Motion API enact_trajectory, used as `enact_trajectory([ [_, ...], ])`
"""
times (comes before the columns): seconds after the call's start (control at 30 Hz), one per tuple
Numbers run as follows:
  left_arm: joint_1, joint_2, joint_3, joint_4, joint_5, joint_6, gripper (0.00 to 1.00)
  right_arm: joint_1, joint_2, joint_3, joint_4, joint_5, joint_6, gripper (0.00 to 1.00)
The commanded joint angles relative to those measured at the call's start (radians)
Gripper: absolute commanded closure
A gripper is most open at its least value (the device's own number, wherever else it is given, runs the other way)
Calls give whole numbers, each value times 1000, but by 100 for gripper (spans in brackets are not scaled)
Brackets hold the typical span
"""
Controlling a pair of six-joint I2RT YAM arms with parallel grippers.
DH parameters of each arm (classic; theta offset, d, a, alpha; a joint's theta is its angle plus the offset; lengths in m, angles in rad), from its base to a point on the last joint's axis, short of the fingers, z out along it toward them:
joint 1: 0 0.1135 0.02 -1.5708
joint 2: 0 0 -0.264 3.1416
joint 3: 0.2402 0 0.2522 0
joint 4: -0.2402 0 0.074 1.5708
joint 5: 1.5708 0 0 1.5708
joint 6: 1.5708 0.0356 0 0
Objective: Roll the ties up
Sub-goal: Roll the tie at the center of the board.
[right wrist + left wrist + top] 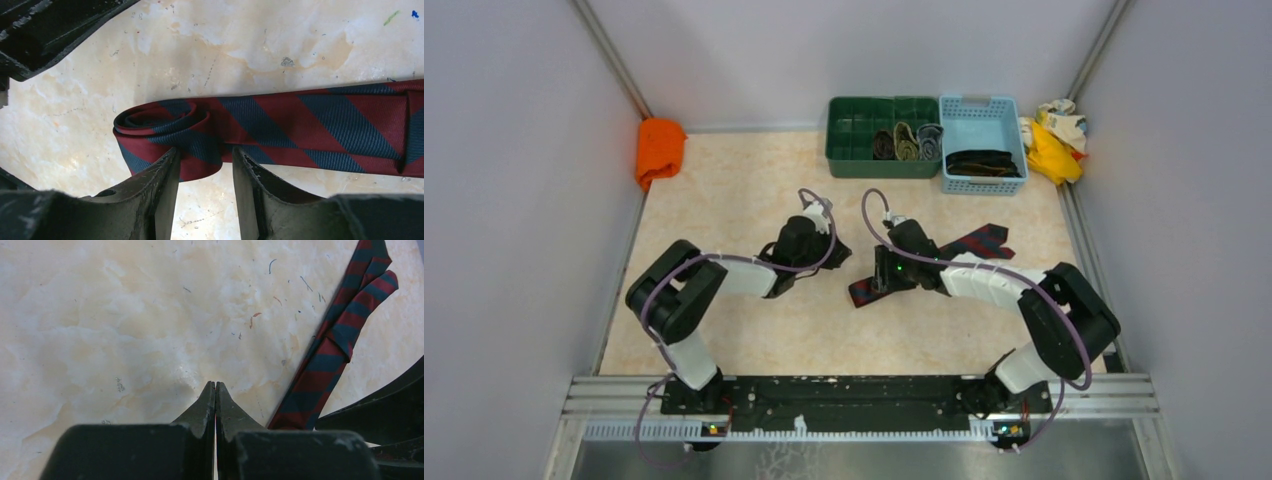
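Red-navy tie [310, 125] lies flat on the table [125, 315], one end coiled to start the roll; right gripper [204, 152] straddles the coil's edge, jaws partly apart, pinching or not I cannot tell; left gripper [215, 385] clenched empty beside it, likely parked out of the way.

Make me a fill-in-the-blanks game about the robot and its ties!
1. The red-and-navy tie is partly ____ at one end.
2. The left hand is ____, with nothing in it.
3. The green bin holds ____ rolled ties.
4. The basket beside the bin is coloured light ____.

Missing words: rolled; shut; three; blue.
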Motion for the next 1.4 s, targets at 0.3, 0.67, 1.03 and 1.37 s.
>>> enact_trajectory([
  [0.3, -5, 93, 83, 42, 61, 63, 100, -2, -158, -17, 49, -32, -23, 53],
  [0.67, -5, 164, 97, 45, 134, 105, 100, 96, -328, -212, 111, -76, 81, 100],
  [1.03, -6, 179, 25, 106, 279, 46, 100, 138, -137, -337, 413, -75, 166, 100],
  [1.37, -11, 184, -6, 146, 328, 17, 100, 138, 19, -271, 481, -18, 142, 100],
])
